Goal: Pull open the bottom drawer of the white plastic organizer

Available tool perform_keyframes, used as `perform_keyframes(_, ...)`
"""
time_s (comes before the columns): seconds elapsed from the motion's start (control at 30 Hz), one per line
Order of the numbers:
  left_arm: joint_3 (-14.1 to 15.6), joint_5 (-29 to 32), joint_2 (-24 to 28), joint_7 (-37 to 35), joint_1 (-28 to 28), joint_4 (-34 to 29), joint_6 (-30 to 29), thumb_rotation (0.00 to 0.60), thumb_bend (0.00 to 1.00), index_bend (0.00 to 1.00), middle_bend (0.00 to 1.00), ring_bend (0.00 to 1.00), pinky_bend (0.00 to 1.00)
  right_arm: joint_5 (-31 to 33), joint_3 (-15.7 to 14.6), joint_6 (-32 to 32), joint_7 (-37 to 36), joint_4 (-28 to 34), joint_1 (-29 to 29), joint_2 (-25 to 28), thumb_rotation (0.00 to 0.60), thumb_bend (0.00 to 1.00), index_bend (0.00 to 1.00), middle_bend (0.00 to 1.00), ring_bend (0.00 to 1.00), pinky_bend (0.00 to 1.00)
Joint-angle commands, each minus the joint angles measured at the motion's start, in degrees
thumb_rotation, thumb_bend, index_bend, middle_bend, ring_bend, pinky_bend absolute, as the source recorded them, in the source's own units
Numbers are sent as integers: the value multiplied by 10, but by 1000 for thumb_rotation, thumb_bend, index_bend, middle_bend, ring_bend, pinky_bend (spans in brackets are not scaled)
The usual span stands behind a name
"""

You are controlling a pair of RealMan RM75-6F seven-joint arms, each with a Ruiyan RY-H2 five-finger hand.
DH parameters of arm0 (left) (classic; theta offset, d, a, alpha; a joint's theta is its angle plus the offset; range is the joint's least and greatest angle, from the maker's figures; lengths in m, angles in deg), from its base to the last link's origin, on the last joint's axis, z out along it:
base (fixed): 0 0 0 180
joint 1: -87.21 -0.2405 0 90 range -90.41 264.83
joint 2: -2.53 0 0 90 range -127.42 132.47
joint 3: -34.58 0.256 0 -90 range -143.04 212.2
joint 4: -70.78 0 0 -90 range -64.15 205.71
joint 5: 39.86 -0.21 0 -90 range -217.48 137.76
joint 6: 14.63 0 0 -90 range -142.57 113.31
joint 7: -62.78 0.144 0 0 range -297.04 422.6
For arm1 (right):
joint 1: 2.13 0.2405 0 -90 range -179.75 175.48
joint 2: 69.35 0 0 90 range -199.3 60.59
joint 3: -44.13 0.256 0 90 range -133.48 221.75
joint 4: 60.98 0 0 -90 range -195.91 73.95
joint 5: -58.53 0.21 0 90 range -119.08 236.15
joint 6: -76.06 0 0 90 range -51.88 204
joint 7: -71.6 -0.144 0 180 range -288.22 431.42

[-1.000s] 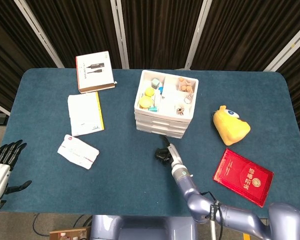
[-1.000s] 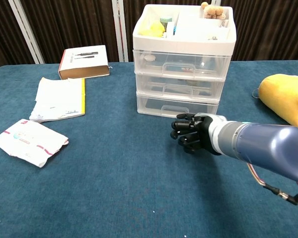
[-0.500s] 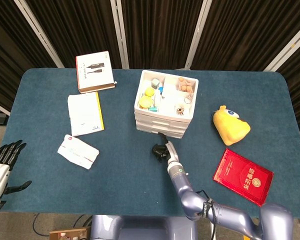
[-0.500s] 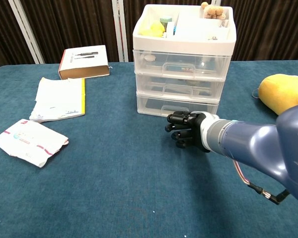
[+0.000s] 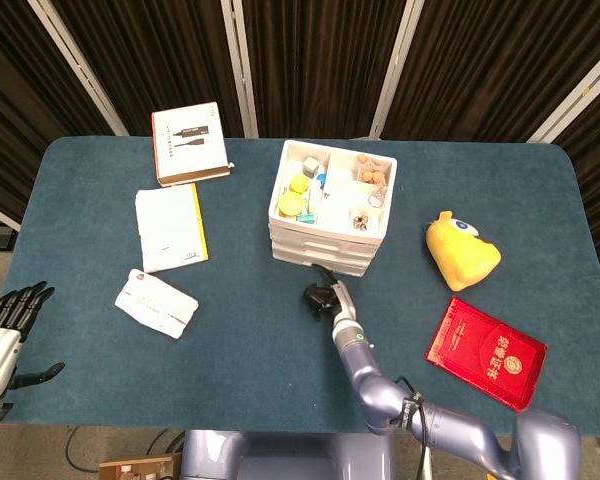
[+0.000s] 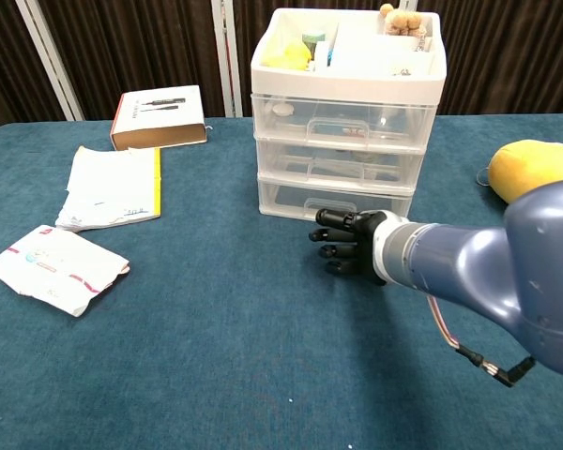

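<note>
The right hand (image 6: pixel 342 246) is showing black, segmented fingers (image 6: pixel 325 235) running into a pale grey wrist cuff. Behind the cuff, the forearm is swelling into a smooth, glossy blue-grey shell that is catching the light. A thin cable is looping under that arm in the chest view, reddish along its length and ending in a small dark plug. In the head view, a small green mark is showing on the wrist ring. Over at the edge, the left hand (image 5: pixel 5 325) is showing black fingers on a white body.
</note>
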State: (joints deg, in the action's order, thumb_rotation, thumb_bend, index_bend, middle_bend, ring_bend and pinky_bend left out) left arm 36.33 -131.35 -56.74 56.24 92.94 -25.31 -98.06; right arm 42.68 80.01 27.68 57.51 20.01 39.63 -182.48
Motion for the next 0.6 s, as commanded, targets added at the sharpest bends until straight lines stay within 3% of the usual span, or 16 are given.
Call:
perform_keyframes(0.03, 0, 0, 0, 0, 0, 0, 0, 600, 9, 0, 0, 0, 0, 7, 8, 4, -5, -7, 5, -5, 600, 770, 167, 765, 804, 880)
perform_keyframes(0.6, 2, 5, 5, -11, 0, -6, 5, 600, 8, 0, 0, 0, 0, 10, 28, -16, -22, -34, 7, -27, 600, 783, 173, 765, 803, 880)
